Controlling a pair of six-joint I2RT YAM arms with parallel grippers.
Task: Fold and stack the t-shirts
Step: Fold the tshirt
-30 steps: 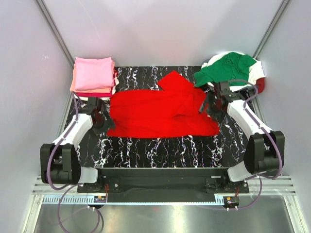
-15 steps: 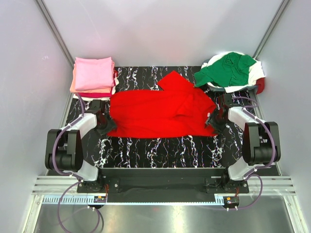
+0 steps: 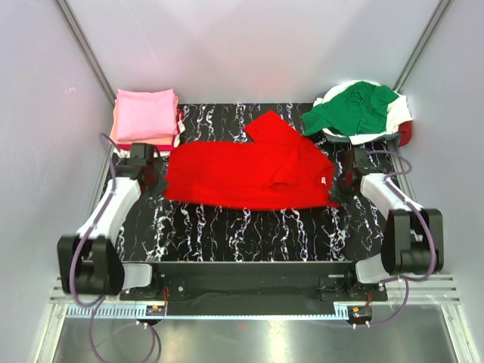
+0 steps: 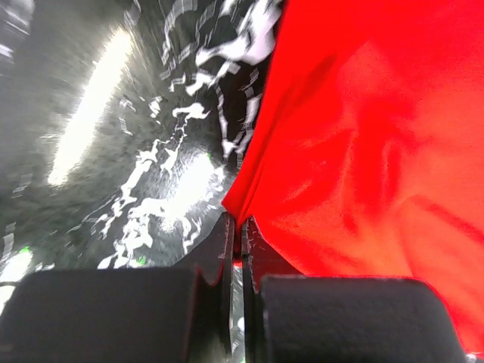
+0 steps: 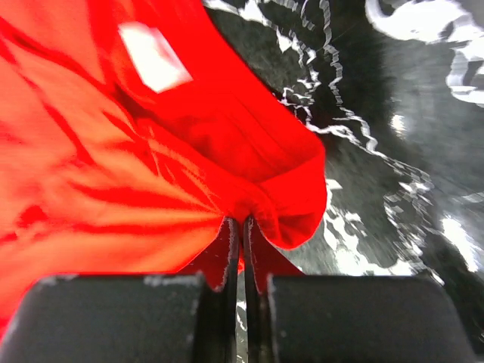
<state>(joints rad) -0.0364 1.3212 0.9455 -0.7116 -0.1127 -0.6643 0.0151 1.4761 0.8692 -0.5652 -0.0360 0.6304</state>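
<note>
**Both claws clamped on the red shirt's two ends, fold step starting**

The bright red t-shirt [image 3: 249, 174] lies spread sideways across the middle of the dark marbled surface [image 3: 242, 227], with one sleeve poking toward the far side. The left claw [image 4: 240, 234] is closed tight, with a thin bit of the shirt's left edge pinched between its tips. The rest of the cloth hangs loose off to its right. The right claw [image 5: 243, 227] is also closed tight, on a bunched fold at the shirt's right end. A white label [image 5: 155, 64] shows just beyond the pinch, so this looks like the collar end, which would make the left end the hem.

Judgement: the opposite ends are gripped so the shirt can be lifted or pulled taut and folded evenly. Two grips keep soft cloth from sagging to one side. Both grips are shallow, right at the edge, so the cloth could slip out under tension.

The pink t-shirt [image 3: 145, 115] sits folded on top of a neat stack at the far left corner, probably the finished pile and where this shirt is headed. The green t-shirt [image 3: 355, 106] lies crumpled on a heap at the far right corner, with white and dark red cloth showing under it. These are probably unfolded ones waiting their turn. Both piles are apart from the red shirt's body, though the green one comes near the raised sleeve. The task looks to be somewhere in the middle.
</note>
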